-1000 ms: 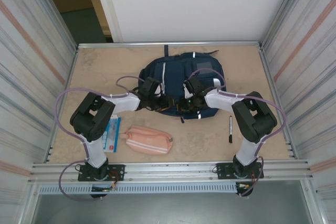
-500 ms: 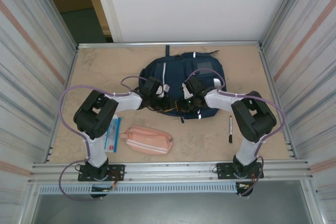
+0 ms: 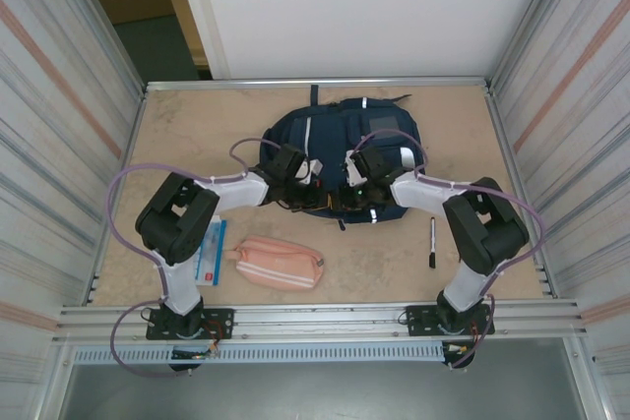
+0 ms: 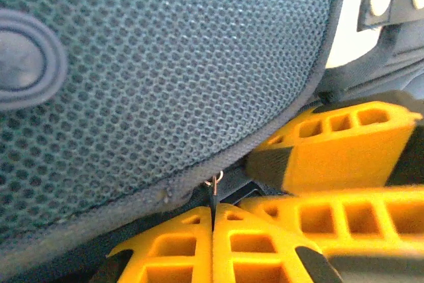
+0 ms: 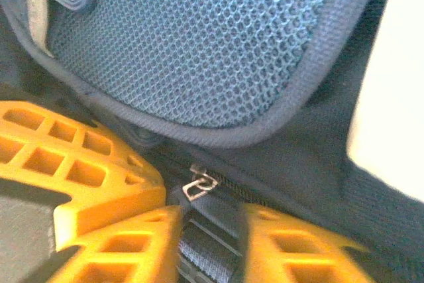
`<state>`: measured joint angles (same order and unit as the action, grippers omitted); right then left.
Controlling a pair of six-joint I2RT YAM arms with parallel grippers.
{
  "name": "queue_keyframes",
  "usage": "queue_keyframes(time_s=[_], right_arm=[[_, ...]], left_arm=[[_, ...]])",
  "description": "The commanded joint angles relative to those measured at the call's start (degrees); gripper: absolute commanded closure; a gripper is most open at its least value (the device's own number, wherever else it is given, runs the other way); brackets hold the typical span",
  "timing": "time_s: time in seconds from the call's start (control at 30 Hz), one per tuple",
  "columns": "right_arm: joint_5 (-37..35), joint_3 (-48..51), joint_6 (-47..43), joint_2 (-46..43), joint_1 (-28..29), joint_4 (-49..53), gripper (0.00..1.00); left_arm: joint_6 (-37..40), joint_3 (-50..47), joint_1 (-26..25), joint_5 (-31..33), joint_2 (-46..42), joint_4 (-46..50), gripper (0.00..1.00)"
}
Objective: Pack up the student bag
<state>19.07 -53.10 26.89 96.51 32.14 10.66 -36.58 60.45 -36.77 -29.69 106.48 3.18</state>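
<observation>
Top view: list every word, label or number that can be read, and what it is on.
None legible.
Card by the pouch: blue print and a red mark, too small to read.
Bag: grey patch, no readable text.

1. I can read no word, brand or number on any feed.
2. Lower left of the overhead frame: a blue-and-white card on the counter carries print and a red mark, too small to read.
3. Upper middle: the grey patch on the student bag shows no lettering I can make out.
</observation>
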Motion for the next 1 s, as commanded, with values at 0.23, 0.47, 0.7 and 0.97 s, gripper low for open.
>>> queue_keyframes(time_s=[0.23,0.47,0.7,0.97], right_arm=[[-12.2,2.16,5.88,-16.64,-1.47,13.94,0.53],[-2.47,7.31,13.44,-21.33,-0.19,13.58,0.52],[-5.91,11.82,14.03,-17.09,-2.57,9.3,0.52],[-4.26,9.94,5.82,-14.78,-12.07,10.44,0.53]], left_arm=[[0.98,-0.08,-0.32,1.38,-7.15,5.6,1.0],[-0.12,-0.09,-0.8,1.69,-11.91,7.69,1.0],[5.48,-1.37,1.54,7.68,-19.05,15.3,1.0],[11.82,-9.93,8.57,10.23,-30.55,17.11,1.0]])
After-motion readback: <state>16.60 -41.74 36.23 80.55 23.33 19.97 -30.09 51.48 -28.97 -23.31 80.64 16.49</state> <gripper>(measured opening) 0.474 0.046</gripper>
